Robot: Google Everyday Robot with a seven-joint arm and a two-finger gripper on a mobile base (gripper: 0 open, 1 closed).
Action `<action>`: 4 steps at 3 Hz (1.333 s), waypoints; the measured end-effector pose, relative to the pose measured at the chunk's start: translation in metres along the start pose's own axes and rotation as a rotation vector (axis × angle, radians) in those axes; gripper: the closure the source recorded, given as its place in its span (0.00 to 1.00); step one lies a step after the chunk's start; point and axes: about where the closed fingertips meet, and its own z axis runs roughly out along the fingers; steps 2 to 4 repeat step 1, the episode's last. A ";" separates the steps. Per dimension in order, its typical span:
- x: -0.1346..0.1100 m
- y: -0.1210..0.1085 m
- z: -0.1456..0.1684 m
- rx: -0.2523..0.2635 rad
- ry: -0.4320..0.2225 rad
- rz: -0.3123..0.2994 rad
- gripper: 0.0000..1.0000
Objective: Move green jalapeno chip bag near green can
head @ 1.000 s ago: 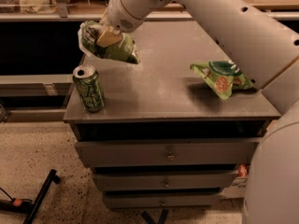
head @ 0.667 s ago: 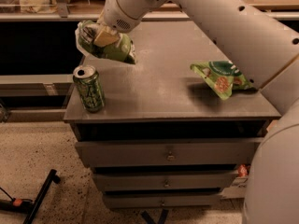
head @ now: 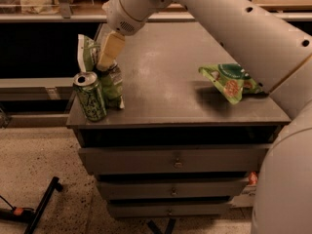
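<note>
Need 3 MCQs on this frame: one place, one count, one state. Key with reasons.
1. Where is the green jalapeno chip bag?
A) far right of the cabinet top
B) right beside the green can, front left
C) on the floor

2. How many chip bags show?
A) one
B) two
C) four

3. How does the green can stand?
A) upright
B) on its side
C) upside down

Key:
1. B: the gripper, above the can, has let go of the bag, right beside it.
2. B: that bag plus the lime-green bag at the right.
3. A: its silver top faces up.
</note>
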 end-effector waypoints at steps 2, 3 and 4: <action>0.000 0.000 0.000 0.000 0.000 0.000 0.00; 0.000 0.000 0.000 0.000 0.000 0.000 0.00; 0.000 0.000 0.000 0.000 0.000 0.000 0.00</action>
